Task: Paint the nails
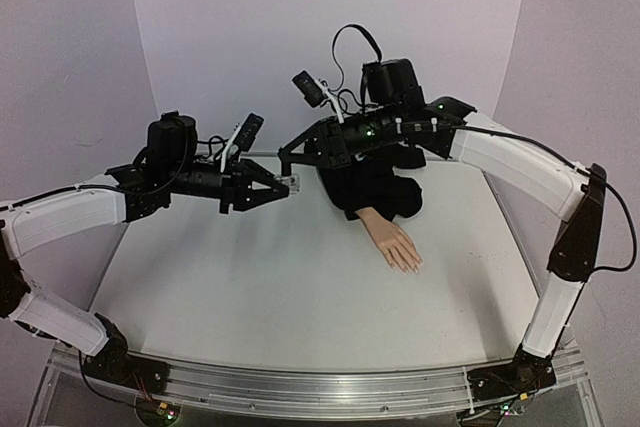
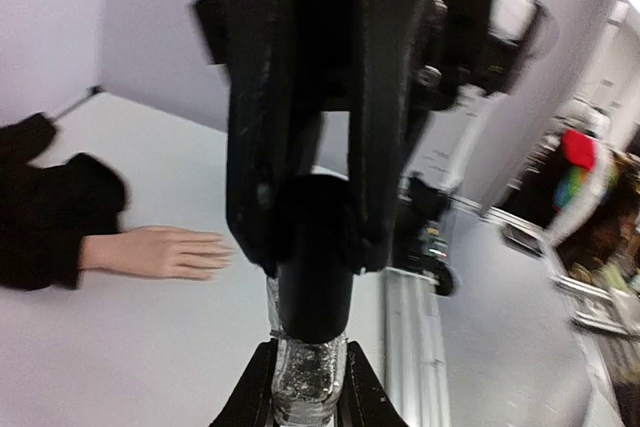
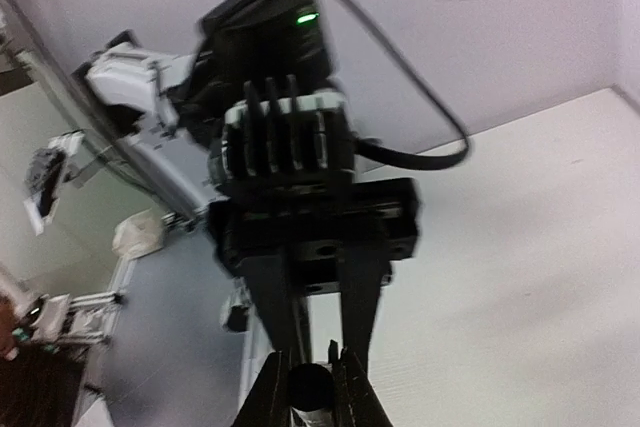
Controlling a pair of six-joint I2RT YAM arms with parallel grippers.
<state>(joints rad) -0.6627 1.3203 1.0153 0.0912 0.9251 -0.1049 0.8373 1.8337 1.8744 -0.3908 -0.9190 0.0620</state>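
The nails (image 1: 411, 266) tip the fingers of the peach mannequin hand (image 1: 393, 242), too small for me to make out singly. That hand lies palm-down on the table (image 1: 250, 287), fingertips toward my near right.

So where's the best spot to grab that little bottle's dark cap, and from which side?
Pinch the dark cap across its round sides, coming from its free end, opposite the clear bottle. It is a slim cylinder, and the left end effector clamps the glass, leaving only the cap exposed. The right end effector grips it so.
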